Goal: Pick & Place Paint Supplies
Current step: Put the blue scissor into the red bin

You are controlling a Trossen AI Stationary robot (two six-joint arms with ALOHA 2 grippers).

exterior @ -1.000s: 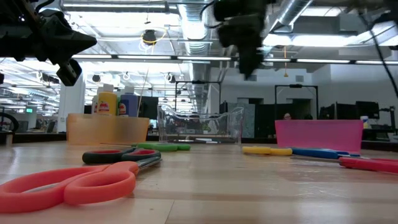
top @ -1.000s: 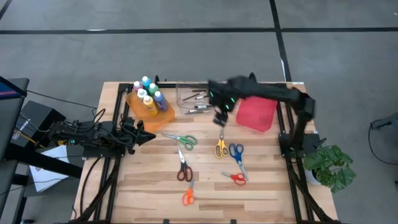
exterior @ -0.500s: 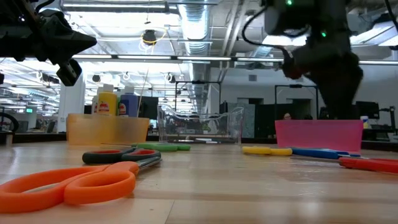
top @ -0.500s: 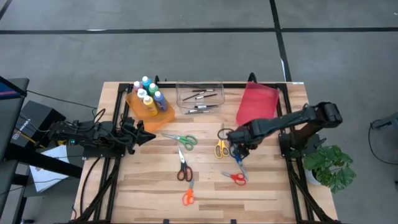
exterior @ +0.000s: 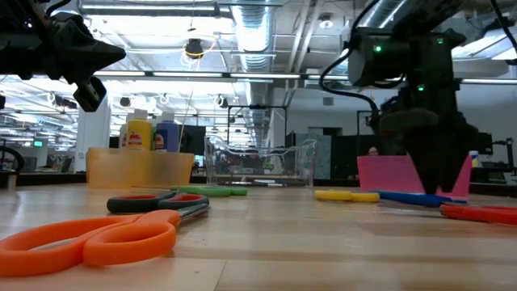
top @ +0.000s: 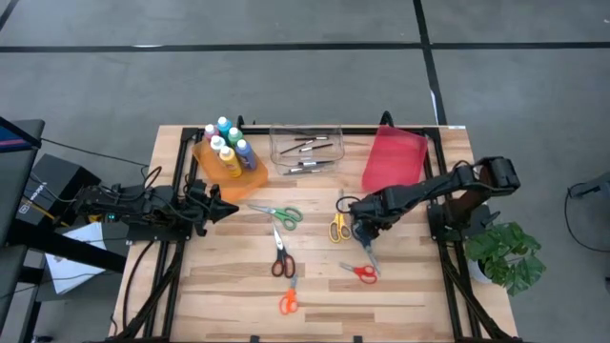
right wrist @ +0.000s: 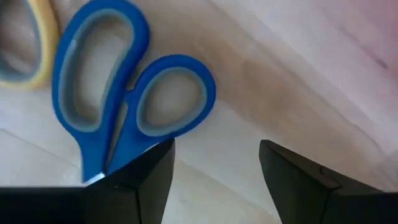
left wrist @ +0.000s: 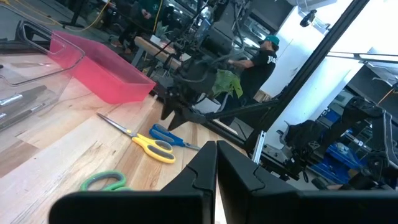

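Now right end effector (top: 361, 232) open, over blue scissors (right wrist: 118, 118)

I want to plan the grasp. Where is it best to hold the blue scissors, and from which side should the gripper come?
Probably at the narrow neck where the two handle loops meet the blades of the blue scissors, coming straight down from above. They lie flat and closed on the table, so nothing sticks up to grab. The right gripper, open, already hangs just over them.
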